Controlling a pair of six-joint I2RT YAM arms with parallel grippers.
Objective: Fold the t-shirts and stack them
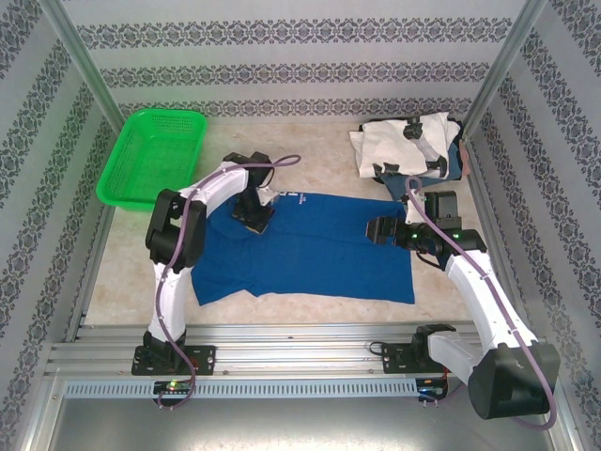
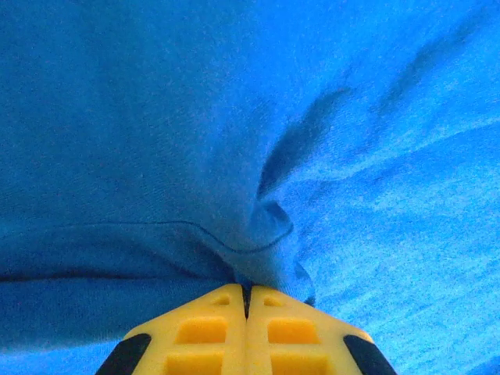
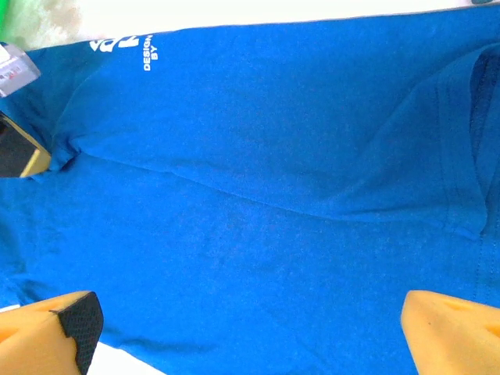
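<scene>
Partly hidden | blue t-shirt (image 1: 310,249) pinched inside left end effector (image 2: 247,291) | lettering (image 3: 148,58) cropped

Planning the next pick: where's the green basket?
In the top view, the green basket sits at the far left corner of the table, diagonally beyond the blue t-shirt.

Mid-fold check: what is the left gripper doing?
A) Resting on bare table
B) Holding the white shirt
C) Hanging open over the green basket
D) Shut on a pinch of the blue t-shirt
D: the left gripper has its jaws pressed together, with a bunched fold of the blue t-shirt caught at their tips.
</scene>
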